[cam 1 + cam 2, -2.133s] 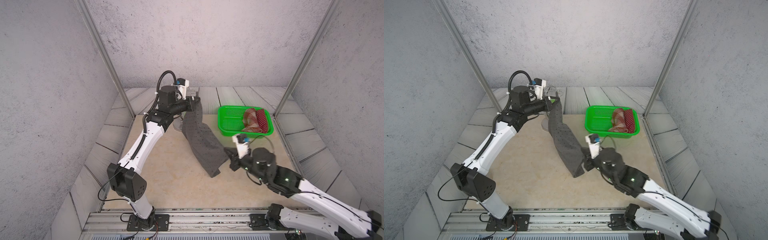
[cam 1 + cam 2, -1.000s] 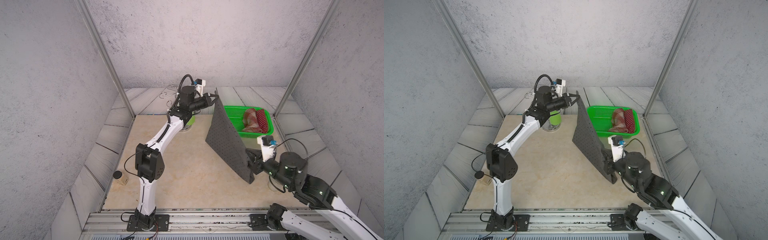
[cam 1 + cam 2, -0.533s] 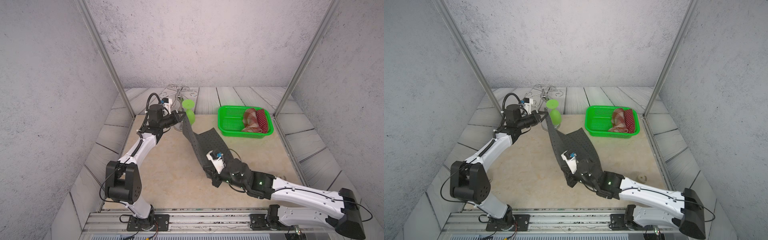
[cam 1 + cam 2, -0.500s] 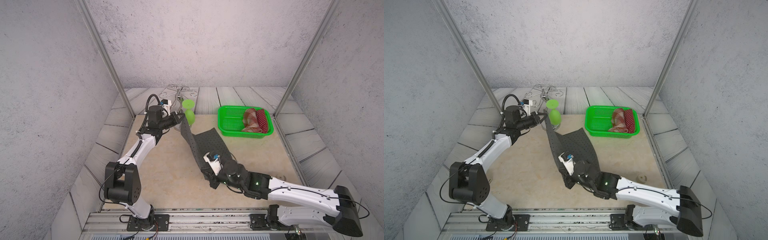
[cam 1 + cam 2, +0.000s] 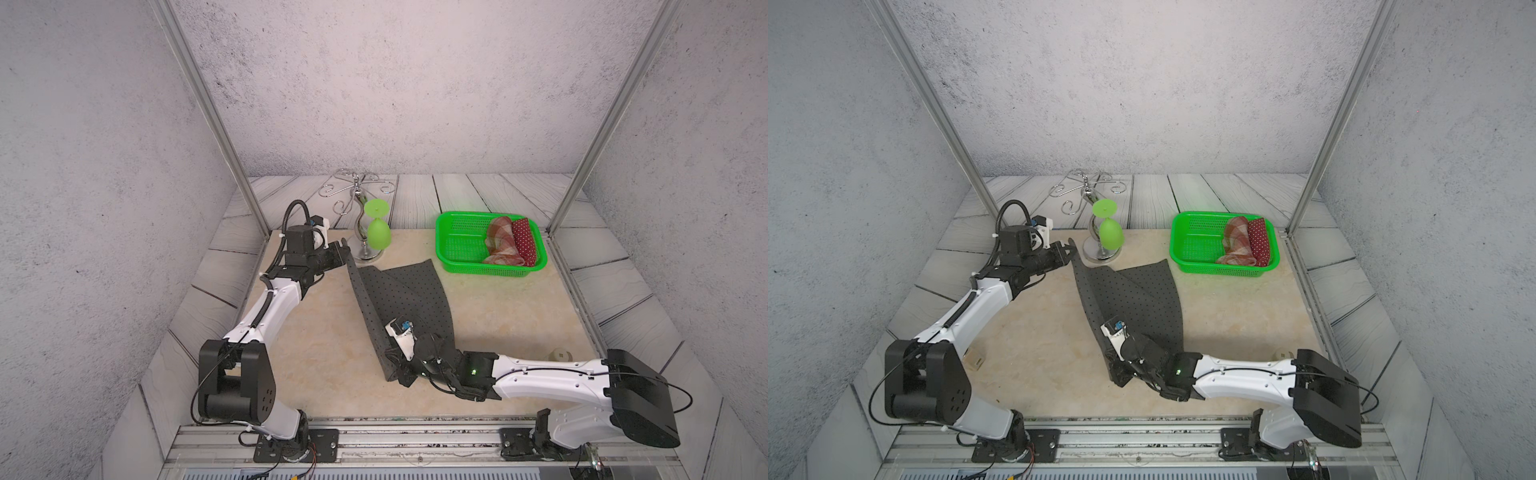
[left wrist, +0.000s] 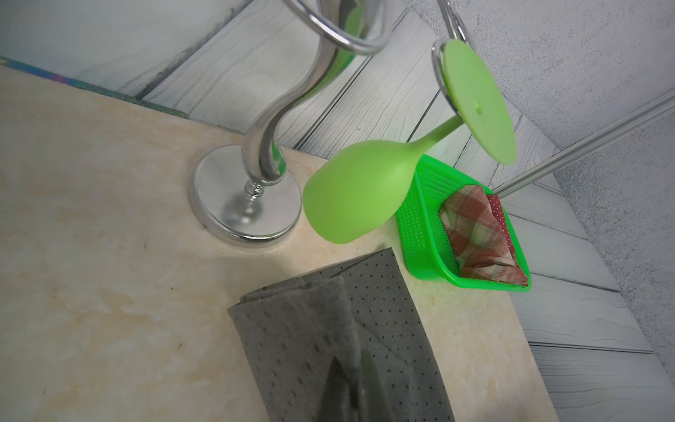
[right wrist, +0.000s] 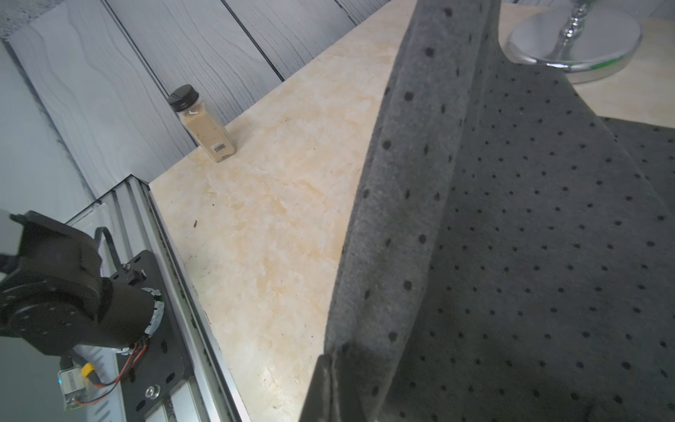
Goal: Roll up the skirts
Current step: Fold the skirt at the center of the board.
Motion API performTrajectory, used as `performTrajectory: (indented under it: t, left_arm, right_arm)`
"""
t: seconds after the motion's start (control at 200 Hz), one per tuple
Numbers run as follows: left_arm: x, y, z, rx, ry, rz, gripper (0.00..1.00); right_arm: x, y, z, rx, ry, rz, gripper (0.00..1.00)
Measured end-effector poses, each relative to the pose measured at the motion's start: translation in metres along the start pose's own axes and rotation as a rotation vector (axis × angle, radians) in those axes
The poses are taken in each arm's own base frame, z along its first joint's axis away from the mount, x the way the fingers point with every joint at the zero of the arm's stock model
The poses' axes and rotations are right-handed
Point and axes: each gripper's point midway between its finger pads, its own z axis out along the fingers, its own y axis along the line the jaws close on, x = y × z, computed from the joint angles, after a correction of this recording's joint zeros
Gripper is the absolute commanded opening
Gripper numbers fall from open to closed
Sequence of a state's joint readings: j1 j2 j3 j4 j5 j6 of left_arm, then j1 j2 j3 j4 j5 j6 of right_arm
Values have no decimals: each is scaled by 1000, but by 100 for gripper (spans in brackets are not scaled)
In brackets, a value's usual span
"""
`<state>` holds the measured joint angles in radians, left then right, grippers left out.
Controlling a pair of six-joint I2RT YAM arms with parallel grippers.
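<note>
Dark grey dotted skirt (image 5: 401, 297): mid-table, partly spread. One long edge is raised and stretched between the two arms. The rest drapes down onto the tabletop (image 5: 316, 357) towards the green basket (image 5: 459, 218).

Left gripper (image 5: 345, 252): pressed shut on the skirt's far corner, close beside the chrome stand (image 5: 365, 254).

Right gripper (image 5: 394, 370): shut on the near corner, held well above the table. In the right wrist view the cloth rises from the jaws as a doubled fold.

Step in hand, as judged: laying the skirt out flat so a roll can begin. It would go best if both corners come down together with the held edge taut, so that no crease sets into the first turn. The doubled layer at the near corner probably wants smoothing out first. A loose or skewed start would likely make a cone, not a roll.

Plaid skirt (image 5: 500, 243) and red white-dotted skirt (image 5: 524, 241) lie already rolled, side by side in the basket. The grey one looks to be the last.

Surroundings: a green goblet (image 5: 378, 237) hangs upside down from the stand, just beyond the left gripper. It is the likeliest thing to be knocked if that arm swings. The skirt's far corner lies near the basket wall but apart from it. A spice jar (image 7: 202, 124) stands at the table's edge, well clear. A small round object (image 5: 560, 356) sits by the right arm; what it is cannot be told.
</note>
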<state>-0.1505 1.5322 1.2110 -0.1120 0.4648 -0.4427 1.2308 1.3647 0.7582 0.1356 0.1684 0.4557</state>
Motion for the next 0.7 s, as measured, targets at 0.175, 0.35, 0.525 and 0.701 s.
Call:
performTrajectory:
  t: [0.175, 0.35, 0.525, 0.701]
  left_arm:
    - [3, -67, 39, 76, 56, 169, 0]
    - [32, -90, 81, 98, 101, 240, 0]
    - [65, -74, 121, 69, 144, 223, 0]
    - [83, -86, 161, 85, 182, 241, 0]
  right_arm:
    - [-1, -45, -36, 118, -50, 83, 0]
    - [11, -106, -56, 252, -51, 214, 0]
    - [45, -160, -80, 396, 8, 323, 0]
    - [46, -179, -101, 449, -9, 375, 0]
